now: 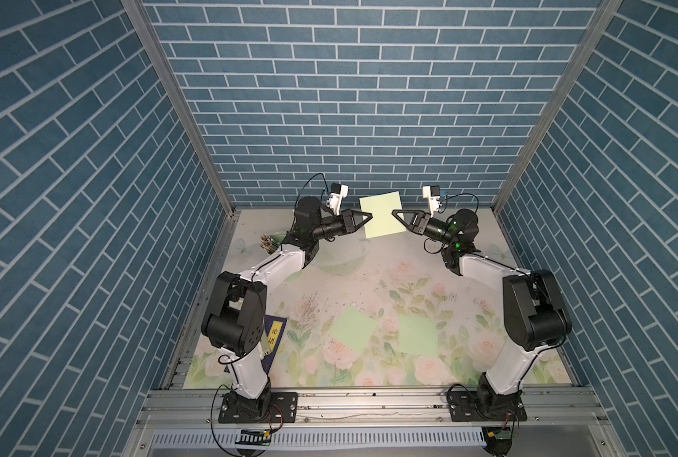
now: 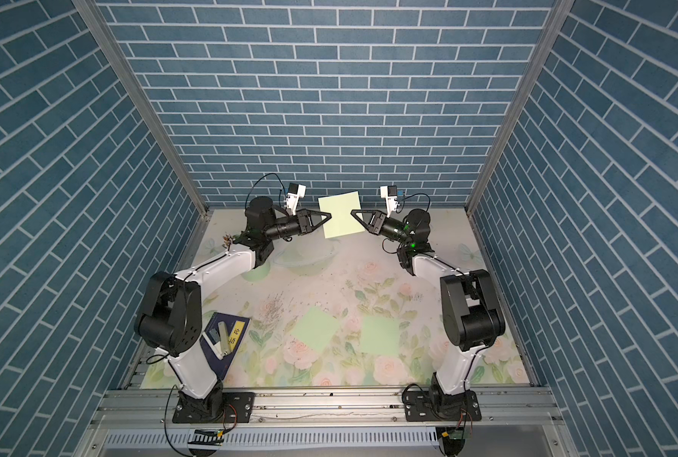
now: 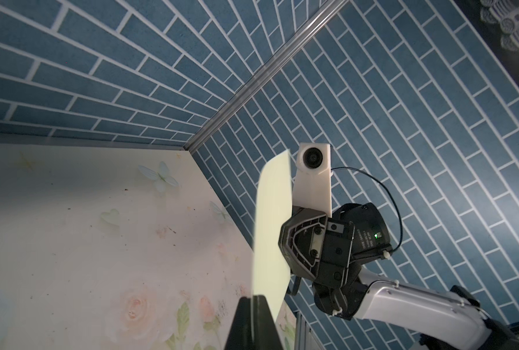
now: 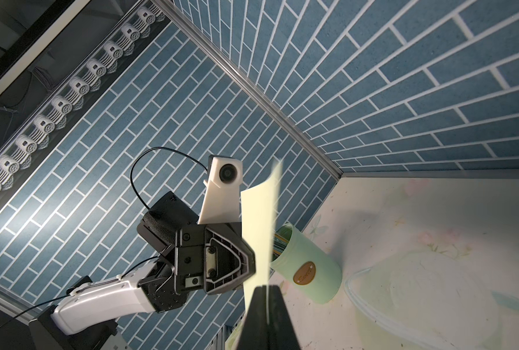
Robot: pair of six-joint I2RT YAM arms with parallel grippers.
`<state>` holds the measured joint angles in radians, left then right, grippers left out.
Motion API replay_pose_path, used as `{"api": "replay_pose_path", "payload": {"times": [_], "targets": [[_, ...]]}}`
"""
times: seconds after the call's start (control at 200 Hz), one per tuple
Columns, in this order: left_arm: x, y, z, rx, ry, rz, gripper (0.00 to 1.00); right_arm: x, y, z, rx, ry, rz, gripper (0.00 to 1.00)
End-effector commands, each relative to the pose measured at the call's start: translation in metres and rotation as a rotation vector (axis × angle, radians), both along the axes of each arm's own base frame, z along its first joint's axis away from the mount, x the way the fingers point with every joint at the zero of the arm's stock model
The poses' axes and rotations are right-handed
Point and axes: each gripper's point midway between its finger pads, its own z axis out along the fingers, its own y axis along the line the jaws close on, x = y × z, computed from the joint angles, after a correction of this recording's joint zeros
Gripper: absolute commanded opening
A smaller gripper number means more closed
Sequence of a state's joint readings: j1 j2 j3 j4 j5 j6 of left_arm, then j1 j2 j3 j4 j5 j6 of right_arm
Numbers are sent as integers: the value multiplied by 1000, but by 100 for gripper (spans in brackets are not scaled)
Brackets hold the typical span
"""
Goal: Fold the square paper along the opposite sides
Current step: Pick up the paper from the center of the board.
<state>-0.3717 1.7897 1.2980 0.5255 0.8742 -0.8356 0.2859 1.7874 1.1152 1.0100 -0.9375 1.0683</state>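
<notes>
Looking down from both top views, I have the square paper (image 1: 381, 215) lifted off the floral table (image 1: 369, 277), hanging in the air near the back brick wall (image 1: 349, 99) between my two arms. My left gripper (image 1: 370, 216) pinches one side edge of the sheet, its jaws clenched on it; through the left wrist camera I see the paper (image 3: 271, 224) rising edge-on out of the closed fingers (image 3: 243, 324). My right gripper (image 1: 393, 213) is clamped on the opposite side edge, and its wrist camera shows the same sheet (image 4: 259, 230) running up from between its pressed fingers (image 4: 277, 318). The sheet looks flat and unfolded, tilted a little. Two more pale green sheets (image 1: 354, 328) lie flat on the table near its front edge, a dark blue book (image 2: 226, 340) sits by the left arm's base, and a green cup (image 4: 309, 269) stands upright near the back.
</notes>
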Motion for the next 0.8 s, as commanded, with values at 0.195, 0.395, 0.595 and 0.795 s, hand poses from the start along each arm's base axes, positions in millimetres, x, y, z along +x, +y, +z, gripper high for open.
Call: {"api": "replay_pose_path", "payload": {"times": [0.195, 0.395, 0.595, 0.795], "targets": [[2, 1, 24, 44, -58, 9, 0, 9, -21, -8, -110, -49, -96, 11], [-9, -6, 47, 103, -135, -31, 0, 44, -50, -47, -369, -36, -310, 38], [-30, -27, 62, 101, -207, -144, 0, 71, -33, -79, -513, 3, -376, 45], [-16, -35, 56, 127, -212, -127, 0, 58, 11, -56, -373, -15, -264, 51]]}}
